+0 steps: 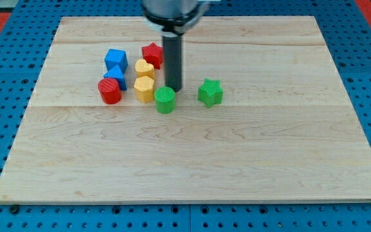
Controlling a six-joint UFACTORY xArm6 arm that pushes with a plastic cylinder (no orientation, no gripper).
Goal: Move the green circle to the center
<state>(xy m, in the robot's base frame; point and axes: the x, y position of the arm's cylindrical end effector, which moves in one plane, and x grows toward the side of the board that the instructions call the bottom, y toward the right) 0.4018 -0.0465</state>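
Camera view shows my tip, a bare rod holding nothing, touching the green circle at its 1 o'clock. I judge the push is in hand; next I must drive it toward 5 o'clock, clear of the green star.

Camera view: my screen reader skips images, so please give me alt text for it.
My tip rests just behind the green circle on a wooden board. A green star lies to the view's right; red, blue and yellow blocks cluster to the view's left.

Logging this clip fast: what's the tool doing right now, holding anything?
My tip: a bare rod, nothing to open or close, holding nothing; it sits just above and right of the green circle.
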